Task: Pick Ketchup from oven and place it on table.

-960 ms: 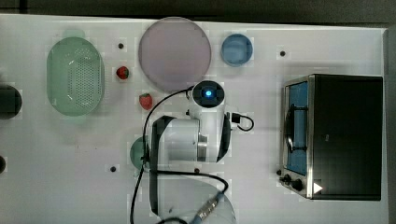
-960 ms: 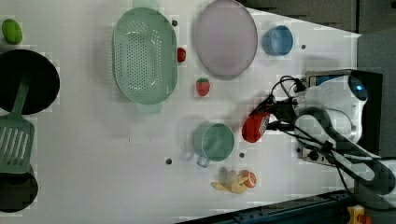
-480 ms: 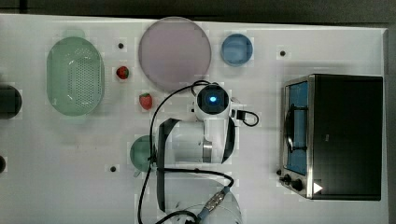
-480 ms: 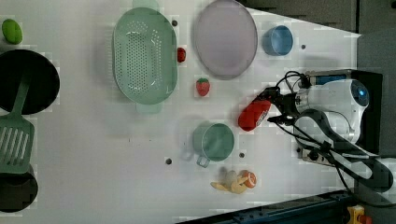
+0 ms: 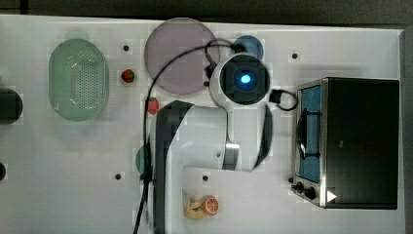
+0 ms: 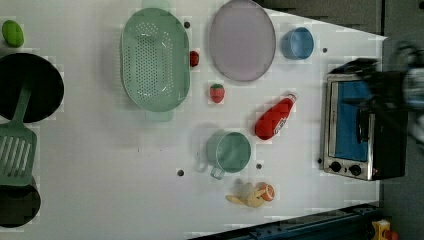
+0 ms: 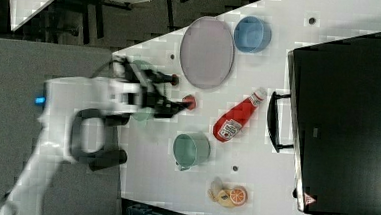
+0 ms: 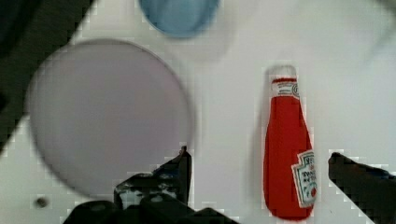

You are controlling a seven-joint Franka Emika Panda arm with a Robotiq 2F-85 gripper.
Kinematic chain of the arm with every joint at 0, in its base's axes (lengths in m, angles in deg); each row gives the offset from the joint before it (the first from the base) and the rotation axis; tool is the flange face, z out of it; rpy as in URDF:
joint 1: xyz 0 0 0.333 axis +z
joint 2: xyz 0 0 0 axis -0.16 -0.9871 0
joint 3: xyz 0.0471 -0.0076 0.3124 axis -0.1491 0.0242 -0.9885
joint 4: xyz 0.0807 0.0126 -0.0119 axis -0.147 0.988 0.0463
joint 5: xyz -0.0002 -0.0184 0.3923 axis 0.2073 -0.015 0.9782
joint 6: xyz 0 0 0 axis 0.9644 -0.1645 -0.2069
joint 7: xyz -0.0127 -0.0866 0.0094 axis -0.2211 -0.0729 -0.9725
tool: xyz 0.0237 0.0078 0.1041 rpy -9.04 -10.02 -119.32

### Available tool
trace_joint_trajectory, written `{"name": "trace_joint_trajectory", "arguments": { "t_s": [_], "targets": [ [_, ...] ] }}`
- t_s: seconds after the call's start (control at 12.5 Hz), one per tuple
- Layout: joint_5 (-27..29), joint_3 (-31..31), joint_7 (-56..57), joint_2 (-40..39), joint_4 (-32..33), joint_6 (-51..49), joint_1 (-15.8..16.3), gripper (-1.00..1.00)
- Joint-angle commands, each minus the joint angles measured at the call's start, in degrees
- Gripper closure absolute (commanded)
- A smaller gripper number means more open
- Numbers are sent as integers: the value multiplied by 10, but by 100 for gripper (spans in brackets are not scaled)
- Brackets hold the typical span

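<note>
The Ketchup (image 6: pixel 274 117), a red bottle with a white cap and label, lies on its side on the white table (image 6: pixel 100 165), free of the fingers. It rests between the green mug (image 6: pixel 229 151) and the oven (image 6: pixel 357 125). In the wrist view the Ketchup (image 8: pixel 287 149) lies well below my open gripper (image 8: pixel 259 158), with one dark finger (image 8: pixel 180 170) on each side of it in the picture. In the right view my gripper (image 7: pixel 172 92) hangs raised, away from the Ketchup (image 7: pixel 235 118). The oven (image 5: pixel 355 141) has its door closed.
A purple plate (image 6: pixel 242 40), a blue cup (image 6: pixel 297 43) and a green colander (image 6: pixel 155 60) stand along the far side in the left view. Two strawberries (image 6: pixel 216 93) lie near the plate. An orange-slice toy (image 6: pixel 252 194) lies near the front edge. A black pan (image 6: pixel 25 87) and spatula (image 6: pixel 17 150) sit at the left view's left.
My gripper opened and let go of the Ketchup, which now lies on the table. The arm then rose away from it, looming larger in the top view.
</note>
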Motion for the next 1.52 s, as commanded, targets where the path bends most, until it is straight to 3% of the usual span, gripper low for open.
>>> {"name": "trace_joint_trajectory", "arguments": {
  "t_s": [0.08,0.56,1.52],
  "targets": [
    [5,-3,-19,2,-123,-94,3,-100],
    [-8,3,-22,2,-227,-298,2,-100],
    [-8,1,-22,-1,-227,-308,2,-100]
  ]
}}
